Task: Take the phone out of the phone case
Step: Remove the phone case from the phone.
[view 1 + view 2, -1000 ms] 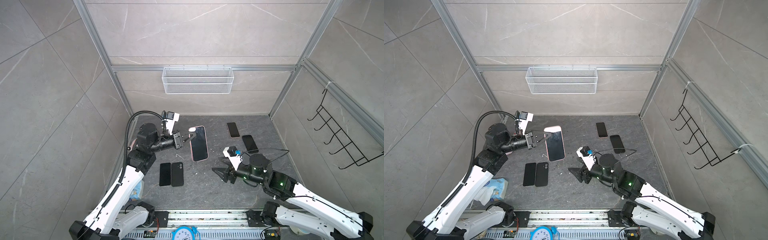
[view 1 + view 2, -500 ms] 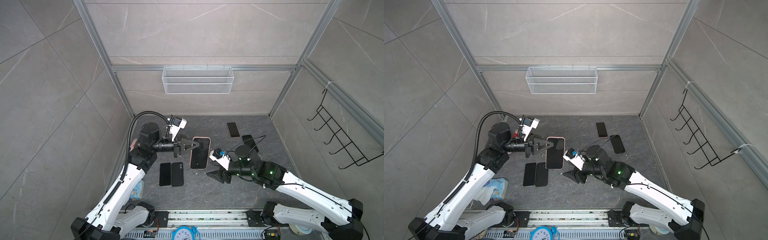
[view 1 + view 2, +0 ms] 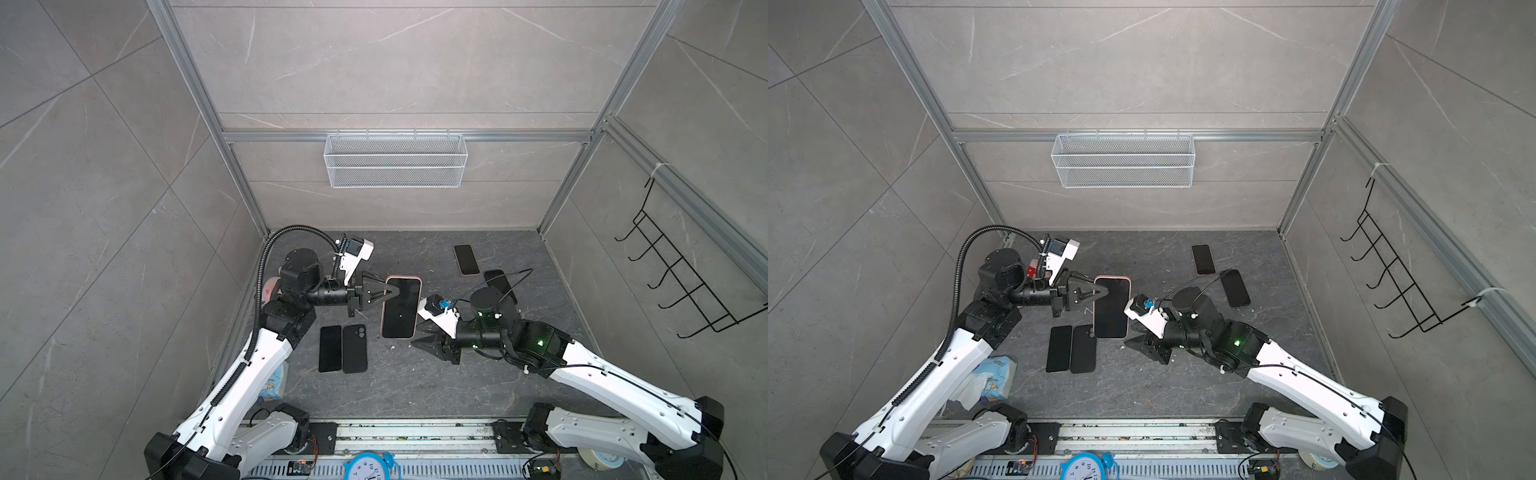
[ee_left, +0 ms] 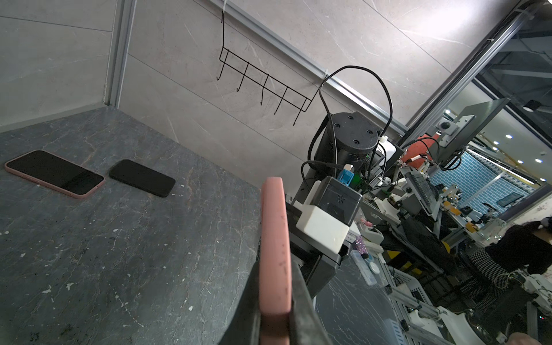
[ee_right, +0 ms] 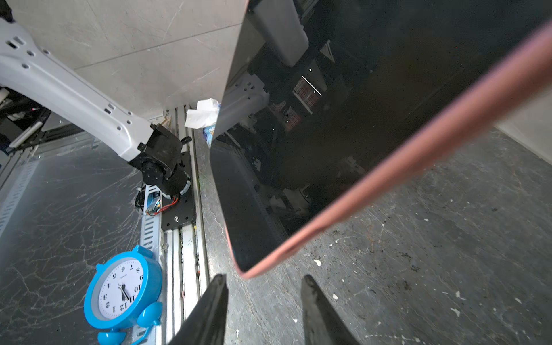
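- Above the middle of the surface (image 3: 415, 382), my left claw (image 3: 388, 293) is clamped on one long edge of the pink phone case (image 4: 274, 239). Its fingers (image 4: 301, 298) press on front and back. I judge this grip keeps the case lifted and steady, so its other edges stay free to be worked.
- The phone (image 3: 401, 309) sits fully inside that case with its dark screen facing up and the pink rim all round. Nothing is peeled off yet.
- My right claw (image 5: 264, 282) has its jaws apart with nothing between them. It hangs just off the case's corner nearest the front edge, on the side away from my left claw. The wrist view shows a gap between tips and corner, so there is no contact. I take it the corner is the target because a soft rim lets go most easily there.
- Phone-shaped slabs: five. One is held and four lie flat.
- Two lie side by side between the held phone and the front edge, towards the left edge. These are a screen-up slab (image 3: 330, 348) and a lens-up slab (image 3: 354, 348). I cannot tell whether the latter is a phone face down or an empty case.
- Two lie towards the back right corner, near each other but not touching. These are a pink-rimmed phone (image 4: 53, 173) and a black phone (image 4: 142, 177).
- Pink cases: two.
- Beyond the front edge stands one blue clock (image 5: 119, 289), and by the front left corner lies one tissue pack (image 3: 992, 376).
- The back wall carries one wire basket (image 3: 395, 160), and the right wall one hook rack (image 3: 685, 291).
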You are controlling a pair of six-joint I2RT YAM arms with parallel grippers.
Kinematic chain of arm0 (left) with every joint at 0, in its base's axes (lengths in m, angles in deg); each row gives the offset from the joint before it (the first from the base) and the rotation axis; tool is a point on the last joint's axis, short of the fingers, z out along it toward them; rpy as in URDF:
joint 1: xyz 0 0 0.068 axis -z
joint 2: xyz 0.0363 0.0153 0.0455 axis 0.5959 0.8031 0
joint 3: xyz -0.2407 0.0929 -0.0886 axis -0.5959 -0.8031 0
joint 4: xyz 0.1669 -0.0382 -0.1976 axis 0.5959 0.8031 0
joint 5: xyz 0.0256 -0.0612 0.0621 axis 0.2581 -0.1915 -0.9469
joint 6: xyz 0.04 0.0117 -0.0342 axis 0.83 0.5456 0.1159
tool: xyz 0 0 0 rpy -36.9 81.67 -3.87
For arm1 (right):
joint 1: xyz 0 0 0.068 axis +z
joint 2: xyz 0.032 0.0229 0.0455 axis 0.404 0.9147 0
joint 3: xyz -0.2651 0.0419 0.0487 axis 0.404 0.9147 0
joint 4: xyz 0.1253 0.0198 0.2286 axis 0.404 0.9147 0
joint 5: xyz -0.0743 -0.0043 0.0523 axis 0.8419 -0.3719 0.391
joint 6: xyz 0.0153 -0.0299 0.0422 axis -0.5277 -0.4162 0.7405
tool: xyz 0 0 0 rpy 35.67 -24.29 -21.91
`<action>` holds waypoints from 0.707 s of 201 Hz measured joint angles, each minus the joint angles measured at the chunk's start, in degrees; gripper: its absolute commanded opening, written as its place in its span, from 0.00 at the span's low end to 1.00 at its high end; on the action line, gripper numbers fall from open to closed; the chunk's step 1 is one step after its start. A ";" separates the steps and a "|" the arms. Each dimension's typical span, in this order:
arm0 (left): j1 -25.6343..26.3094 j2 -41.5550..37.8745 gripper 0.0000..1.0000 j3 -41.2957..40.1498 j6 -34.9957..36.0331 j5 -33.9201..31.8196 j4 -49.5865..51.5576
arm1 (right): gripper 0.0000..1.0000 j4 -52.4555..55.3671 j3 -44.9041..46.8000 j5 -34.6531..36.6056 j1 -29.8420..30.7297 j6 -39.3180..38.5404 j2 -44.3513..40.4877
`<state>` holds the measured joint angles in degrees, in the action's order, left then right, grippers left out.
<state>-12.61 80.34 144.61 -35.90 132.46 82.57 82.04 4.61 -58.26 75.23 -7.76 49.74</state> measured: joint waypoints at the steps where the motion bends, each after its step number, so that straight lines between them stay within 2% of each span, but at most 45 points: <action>1: 0.00 0.00 0.00 -0.04 -0.04 0.00 -0.09 | 0.40 -0.13 0.00 -0.11 -0.07 0.00 0.00; 40: 0.00 0.00 0.00 -1.53 -1.70 0.00 -2.43 | 0.35 -3.43 0.02 -2.29 -1.22 1.11 0.00; 142: 0.00 0.00 0.00 -2.19 -3.96 -0.20 -6.19 | 0.32 -5.66 3.26 -6.54 -2.08 2.64 0.00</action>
<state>-12.61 80.34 142.42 -39.85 132.26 76.38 76.38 7.87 -64.80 73.15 -5.11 49.74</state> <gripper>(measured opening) 0.119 0.332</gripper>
